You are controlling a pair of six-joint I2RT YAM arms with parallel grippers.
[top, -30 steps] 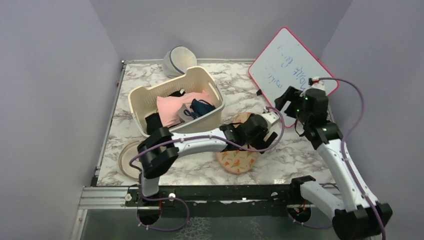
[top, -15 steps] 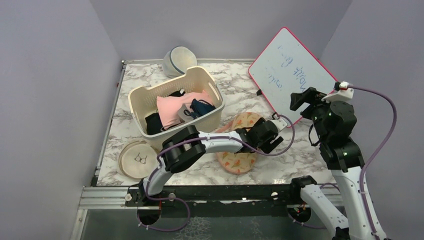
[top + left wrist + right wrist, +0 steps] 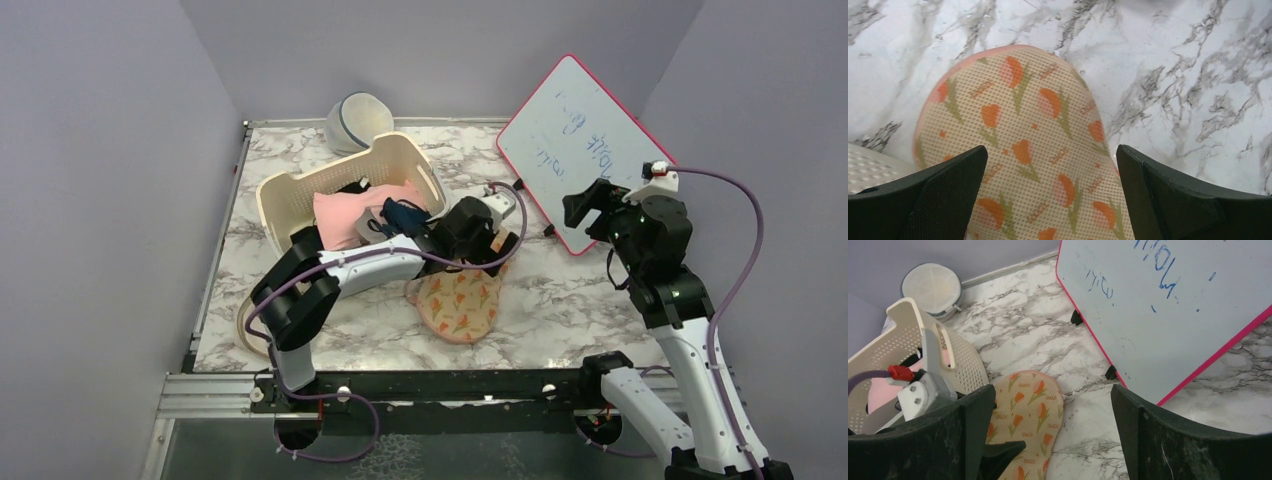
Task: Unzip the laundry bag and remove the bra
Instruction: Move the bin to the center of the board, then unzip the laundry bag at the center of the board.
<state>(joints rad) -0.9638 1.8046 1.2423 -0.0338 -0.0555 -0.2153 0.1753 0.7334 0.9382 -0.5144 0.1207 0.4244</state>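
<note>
The laundry bag [image 3: 458, 303] lies flat on the marble table, peach with an orange-and-green print and pink edging. It fills the left wrist view [image 3: 1020, 115] and also shows in the right wrist view [image 3: 1030, 402]. My left gripper [image 3: 478, 255] hovers over the bag's far end beside the basket. Its jaws stand wide open and empty [image 3: 1052, 157]. My right gripper [image 3: 583, 208] is raised in front of the whiteboard, open and empty [image 3: 1053, 395]. No zipper pull shows. The bra is hidden.
A cream basket [image 3: 300, 195] holds a pink garment [image 3: 345, 215] and a dark blue one [image 3: 405, 213]. A round white mesh case [image 3: 358, 120] stands at the back. A pink-framed whiteboard [image 3: 590, 130] leans at the right. A cream disc [image 3: 246, 322] lies front left.
My left gripper has swung from the bag's right side to its far end by the basket, and the bag has shifted left. My right arm has risen and turned back slightly.
</note>
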